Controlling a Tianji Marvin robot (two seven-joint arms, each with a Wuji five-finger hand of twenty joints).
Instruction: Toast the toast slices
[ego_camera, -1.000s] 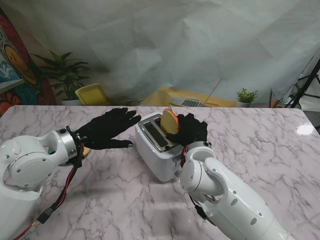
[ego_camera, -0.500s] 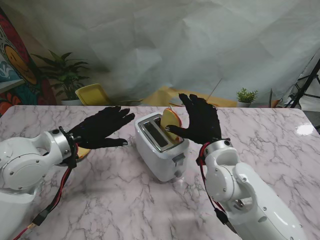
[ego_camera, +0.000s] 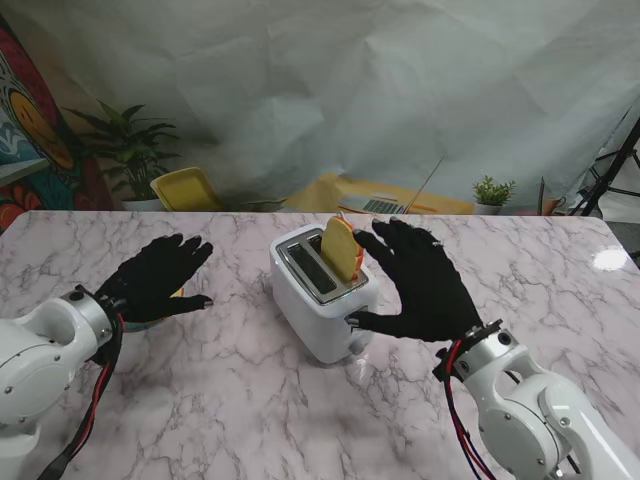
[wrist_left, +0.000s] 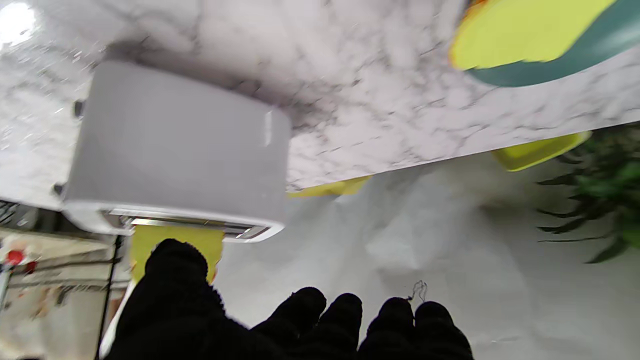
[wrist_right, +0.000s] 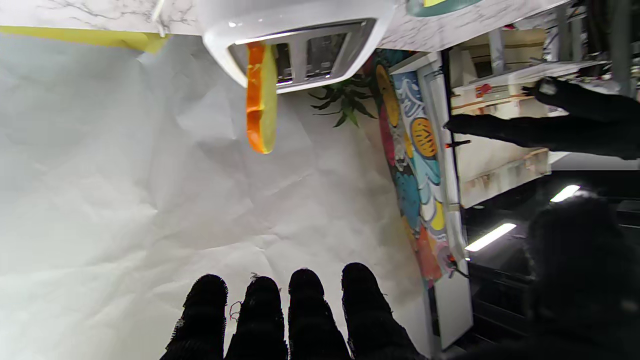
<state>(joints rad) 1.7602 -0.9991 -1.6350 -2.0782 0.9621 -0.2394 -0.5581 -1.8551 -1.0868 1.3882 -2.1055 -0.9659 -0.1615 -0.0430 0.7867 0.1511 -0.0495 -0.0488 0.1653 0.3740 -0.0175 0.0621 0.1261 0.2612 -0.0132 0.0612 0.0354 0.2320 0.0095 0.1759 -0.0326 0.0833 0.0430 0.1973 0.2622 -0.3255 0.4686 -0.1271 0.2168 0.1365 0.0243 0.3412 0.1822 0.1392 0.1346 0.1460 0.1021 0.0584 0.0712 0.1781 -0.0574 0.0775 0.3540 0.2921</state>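
Note:
A white two-slot toaster (ego_camera: 322, 300) stands mid-table. One toast slice (ego_camera: 341, 247), yellow with an orange crust, stands upright in the slot on my right, half sticking out; the right wrist view shows the same toast slice (wrist_right: 261, 95) in the toaster (wrist_right: 300, 30). The other slot looks empty. My right hand (ego_camera: 418, 282) hovers open just right of the toaster, its thumb near the lever side, holding nothing. Open too, my left hand (ego_camera: 155, 278) hangs over a plate (ego_camera: 176, 295) at the left that it mostly hides. The left wrist view shows the toaster (wrist_left: 175, 150) side-on.
A teal plate (wrist_left: 530, 40) with a yellow toast slice on it lies on the marble table (ego_camera: 250, 400) near my left hand. Beyond the far edge are a yellow chair (ego_camera: 186, 188), potted plants (ego_camera: 493, 193) and a laptop (ego_camera: 385, 205).
My right hand let go of the slice, which now stands in the toaster slot, and drew back toward me. My left hand pulled away from the toaster to the left.

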